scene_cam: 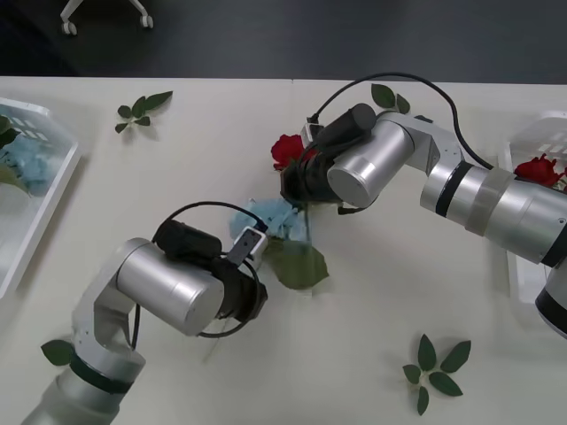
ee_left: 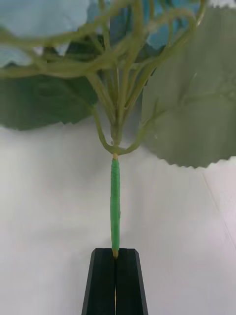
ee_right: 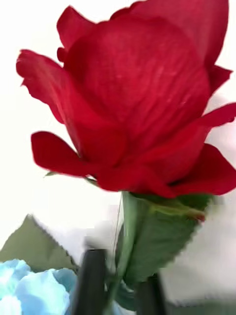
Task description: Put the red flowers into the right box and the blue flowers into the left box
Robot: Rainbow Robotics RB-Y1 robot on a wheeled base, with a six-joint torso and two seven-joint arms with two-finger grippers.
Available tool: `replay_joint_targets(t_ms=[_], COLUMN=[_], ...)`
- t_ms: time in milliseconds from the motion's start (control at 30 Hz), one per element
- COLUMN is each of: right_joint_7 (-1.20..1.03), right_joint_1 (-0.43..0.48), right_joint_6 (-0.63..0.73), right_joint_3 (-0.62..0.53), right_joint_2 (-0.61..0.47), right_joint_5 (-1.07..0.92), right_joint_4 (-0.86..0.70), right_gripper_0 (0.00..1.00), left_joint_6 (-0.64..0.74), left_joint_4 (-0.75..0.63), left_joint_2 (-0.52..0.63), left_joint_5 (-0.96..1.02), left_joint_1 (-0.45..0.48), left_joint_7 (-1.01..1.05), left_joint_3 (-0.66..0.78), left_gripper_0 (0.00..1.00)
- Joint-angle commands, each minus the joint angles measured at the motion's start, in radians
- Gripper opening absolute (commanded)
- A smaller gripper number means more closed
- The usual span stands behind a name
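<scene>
Two stems sit between my fingers above the table (scene_cam: 372, 292): my left gripper (ee_left: 115, 256) clamps a fluffy blue flower (scene_cam: 273, 219), my right gripper (ee_right: 120, 283) is closing on a silky red flower (ee_right: 142, 93).

A deep-red artificial rose (scene_cam: 286, 149) is found mid-table, just behind a pale-blue hydrangea cluster (scene_cam: 273, 218). The white slotted plastic basket (scene_cam: 42, 197) is set at the table's left edge, the white perforated plastic basket (scene_cam: 537, 135) at the right edge, each with flowers inside. Loose green leaf sprigs (scene_cam: 142, 109) are scattered behind left and in front right.
</scene>
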Motion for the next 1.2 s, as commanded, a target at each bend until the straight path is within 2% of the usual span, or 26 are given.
replay_joint_targets(t_ms=[33, 200, 533, 733, 800, 1000, 1200], right_joint_7=[0.051, 0.051, 0.063, 0.069, 0.074, 0.092, 0.123], right_joint_1=[-0.028, -0.028, -0.028, -0.028, -0.028, -0.028, -0.023], right_joint_6=[-0.004, 0.022, 0.248, 0.404, 0.470, 0.628, 0.740], right_joint_3=[-0.020, -0.063, -0.226, -0.307, -0.341, -0.456, -0.560], right_joint_2=[-0.021, -0.047, -0.117, -0.180, -0.211, -0.309, -0.426], right_joint_5=[-0.007, -0.020, -0.049, -0.077, -0.101, -0.195, -0.287], right_joint_4=[-0.009, -0.051, -0.178, -0.270, -0.308, -0.385, -0.411], right_gripper_0=[0.00, 0.00, 0.00, 0.00, 0.00, 0.00, 0.00], left_joint_6=[0.002, 0.024, 0.088, 0.200, 0.223, 0.228, 0.134], left_joint_4=[-0.117, -0.216, -0.496, -0.646, -0.684, -0.695, -0.628], left_joint_2=[0.042, 0.067, 0.082, 0.082, 0.082, 0.082, 0.080], left_joint_5=[0.017, 0.034, 0.074, 0.118, 0.172, 0.321, 0.396], left_joint_1=[0.047, 0.095, 0.225, 0.239, 0.239, 0.222, 0.213], left_joint_7=[-0.056, -0.056, -0.054, -0.047, -0.042, -0.040, -0.019], left_joint_3=[0.042, 0.091, 0.261, 0.424, 0.525, 0.794, 0.948], left_gripper_0=[0.00, 0.00, 0.00, 0.00, 0.00, 0.00, 0.00])
